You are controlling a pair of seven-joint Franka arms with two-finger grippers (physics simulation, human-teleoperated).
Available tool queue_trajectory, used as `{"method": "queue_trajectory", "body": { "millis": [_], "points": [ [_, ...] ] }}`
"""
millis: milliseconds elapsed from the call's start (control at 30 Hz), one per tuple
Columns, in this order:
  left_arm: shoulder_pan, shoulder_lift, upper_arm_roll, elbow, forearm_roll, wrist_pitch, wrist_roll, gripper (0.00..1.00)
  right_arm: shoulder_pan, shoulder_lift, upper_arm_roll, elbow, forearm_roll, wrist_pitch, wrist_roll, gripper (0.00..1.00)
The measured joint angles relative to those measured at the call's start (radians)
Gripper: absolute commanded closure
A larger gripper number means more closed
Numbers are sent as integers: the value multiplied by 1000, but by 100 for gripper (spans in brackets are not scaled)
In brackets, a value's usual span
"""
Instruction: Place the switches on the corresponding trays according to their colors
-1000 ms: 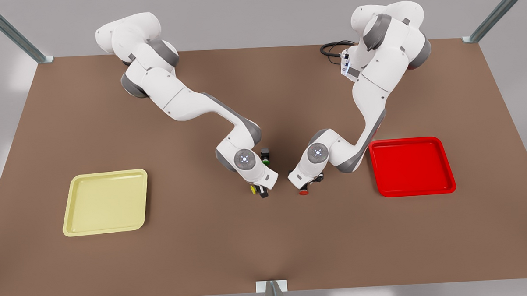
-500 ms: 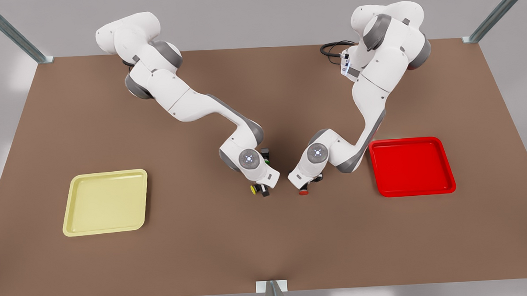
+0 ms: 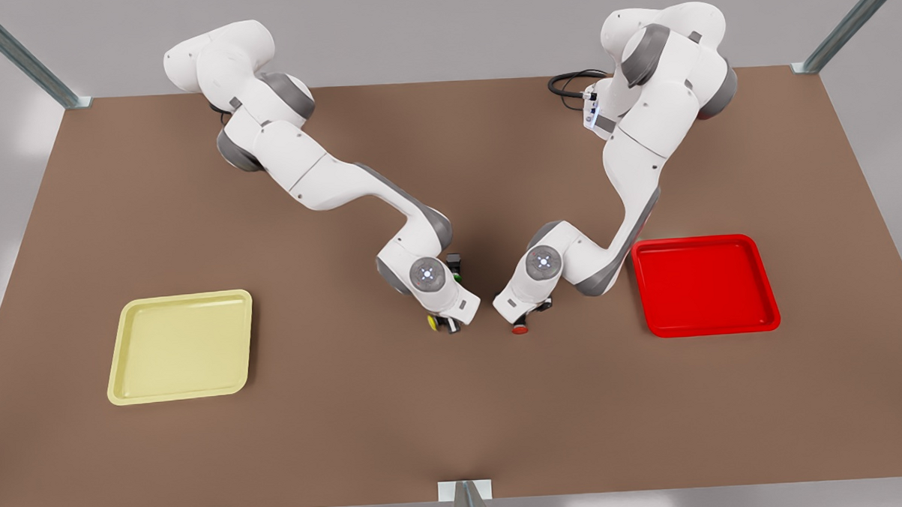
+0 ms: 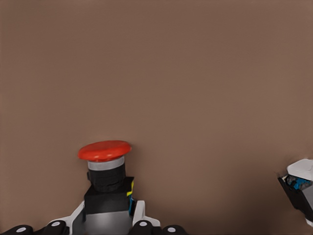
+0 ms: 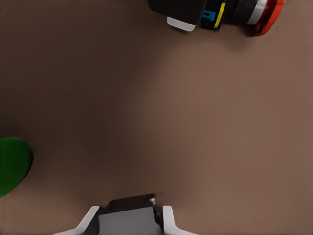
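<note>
The red switch (image 3: 520,329) lies on its side on the table, its dark body between the fingers of my left gripper (image 3: 532,316), the arm on the front view's right. The left wrist view shows that gripper (image 4: 111,218) shut on the red switch's (image 4: 105,151) body. My right gripper (image 3: 447,326), on the other arm, is shut on the yellow switch (image 3: 432,322), whose grey body (image 5: 128,220) sits between its pads (image 5: 167,218). The yellow tray (image 3: 180,345) lies at the front view's left and the red tray (image 3: 703,284) at its right.
A green-capped switch (image 3: 455,268) lies on its side just behind the right gripper, and its cap (image 5: 12,164) shows in the right wrist view. The two grippers are close together mid-table. A black cable (image 3: 569,83) lies at the back. Open brown table surrounds both trays.
The arm on the front view's left shifted its wrist slightly rightward and settled over the yellow switch. The other arm and the red switch have stayed put.
</note>
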Motion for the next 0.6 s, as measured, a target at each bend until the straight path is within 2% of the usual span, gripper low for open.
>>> {"method": "queue_trajectory", "body": {
  "millis": [167,300,400,467,533,600],
  "points": [
    [0,-2,0,0,-2,-2,-2,48,0,1,0,16,5,-9,-1,60],
    [0,-18,1,-1,7,-10,2,49,-59,-96,2,19,2,-127,122,54],
    [24,-133,1,-76,13,-55,11,49,-149,-156,3,11,-2,-234,136,52],
    [66,-228,0,-187,15,-55,11,49,-250,-199,3,-44,-8,-246,110,52],
    [111,-320,0,-298,13,-55,11,49,-343,-252,3,-117,-30,-232,41,52],
    [168,-395,1,-401,14,-60,47,49,-472,-358,10,-289,-26,-163,-26,52]
  ]
}}
